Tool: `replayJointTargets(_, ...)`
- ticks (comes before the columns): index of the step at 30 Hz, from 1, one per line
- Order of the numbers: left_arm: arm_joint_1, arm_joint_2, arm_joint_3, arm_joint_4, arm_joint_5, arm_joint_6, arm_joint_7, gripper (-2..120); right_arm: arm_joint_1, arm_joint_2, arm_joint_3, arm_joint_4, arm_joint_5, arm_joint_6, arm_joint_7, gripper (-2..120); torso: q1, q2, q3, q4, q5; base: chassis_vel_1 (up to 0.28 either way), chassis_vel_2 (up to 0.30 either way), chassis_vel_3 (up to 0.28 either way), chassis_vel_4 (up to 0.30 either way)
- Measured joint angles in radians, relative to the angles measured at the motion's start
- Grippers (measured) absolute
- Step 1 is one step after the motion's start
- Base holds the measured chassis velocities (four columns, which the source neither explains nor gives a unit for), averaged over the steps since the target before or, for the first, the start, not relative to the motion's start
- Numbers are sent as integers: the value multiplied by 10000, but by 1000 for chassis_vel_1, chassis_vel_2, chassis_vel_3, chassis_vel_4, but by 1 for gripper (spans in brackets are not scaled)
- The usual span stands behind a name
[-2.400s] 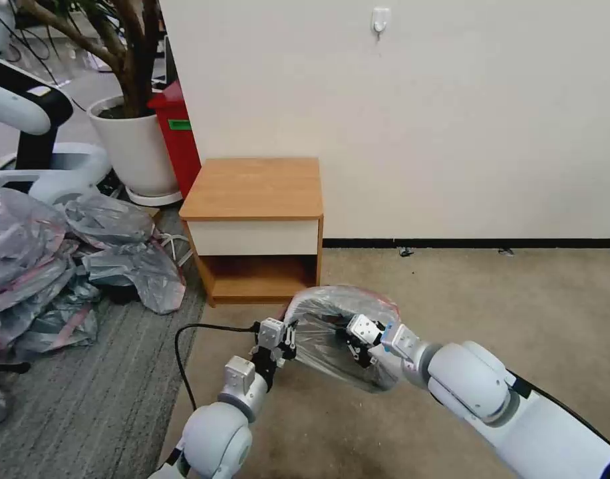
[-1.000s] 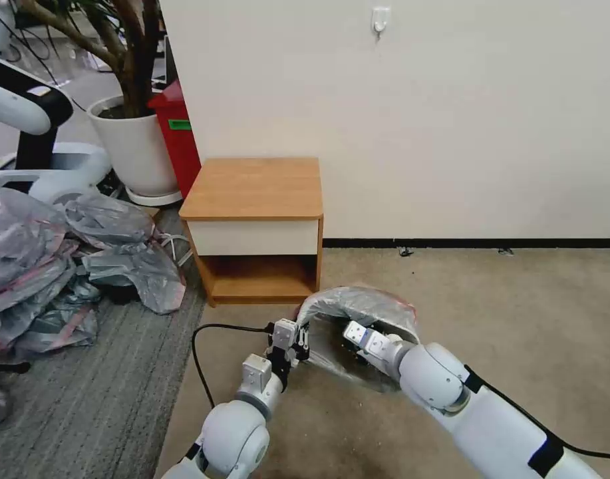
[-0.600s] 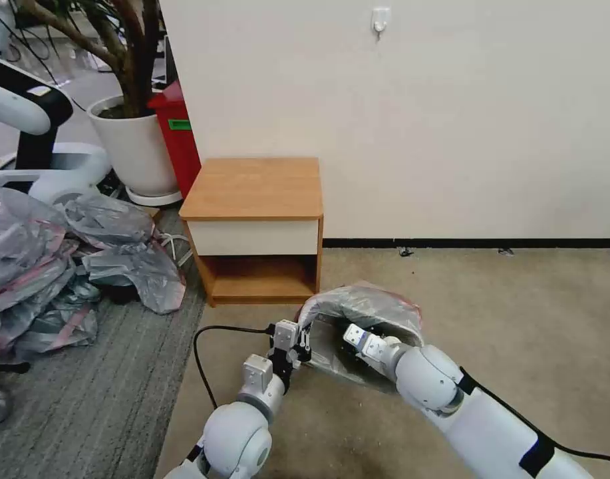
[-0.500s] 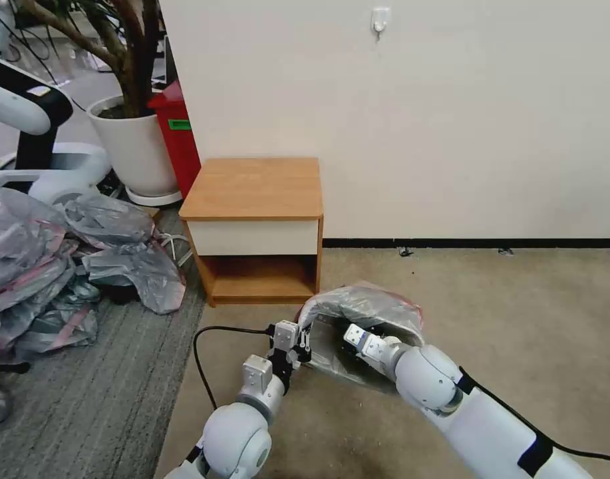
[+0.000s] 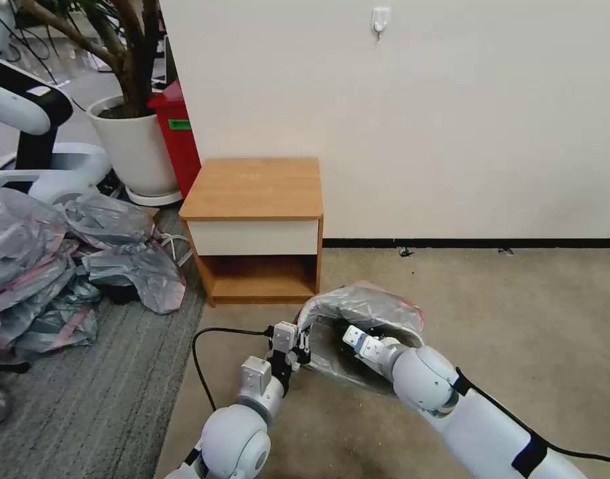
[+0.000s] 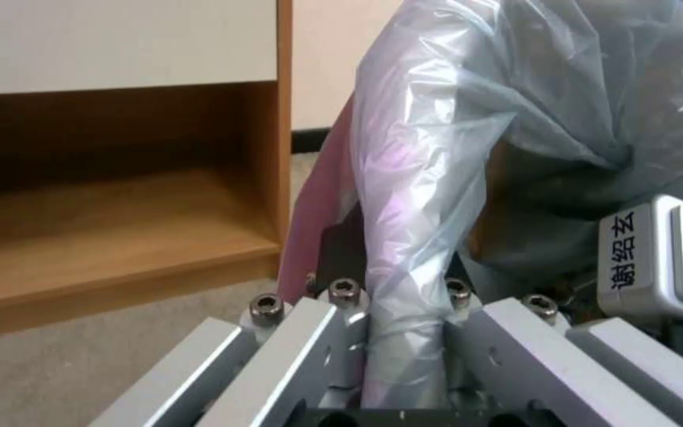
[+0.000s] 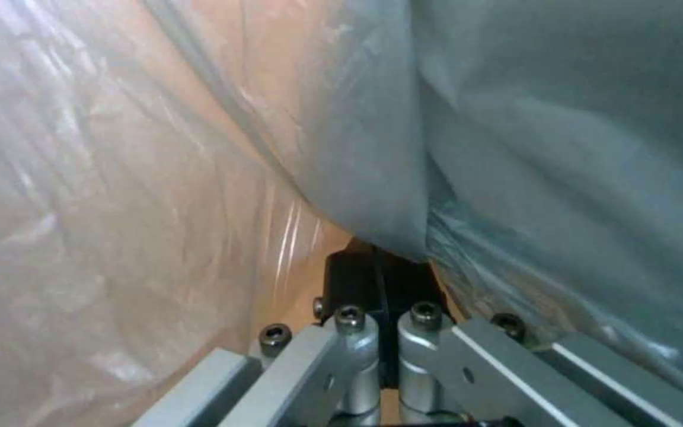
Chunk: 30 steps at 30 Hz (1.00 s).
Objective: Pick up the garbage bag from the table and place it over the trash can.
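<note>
Since 2.4 s ago left arm shifted right and right arm down into the bag, barely moving lately. Garbage bag (image 5: 364, 309) sits lower centre, draped over the trash can, itself hidden. Left gripper (image 5: 303, 344) pinches bunched rim; right gripper (image 7: 381, 296) pressed together on film. Table (image 5: 255, 189) centre frame.
</note>
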Motion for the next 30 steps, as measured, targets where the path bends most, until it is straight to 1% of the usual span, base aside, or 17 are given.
replayJointTargets(26,136,209,-25,-375,-585,268,-69,3,34,-41,-114,-35,-185,8,-92,0,0,0,0,0,0,0,0,0,0)
replayJointTargets(30,146,260,-112,-377,-648,276,-159,3,-66,-97,-71,176,-173,9,-92,0,0,0,0,0,0,0,0,0,0)
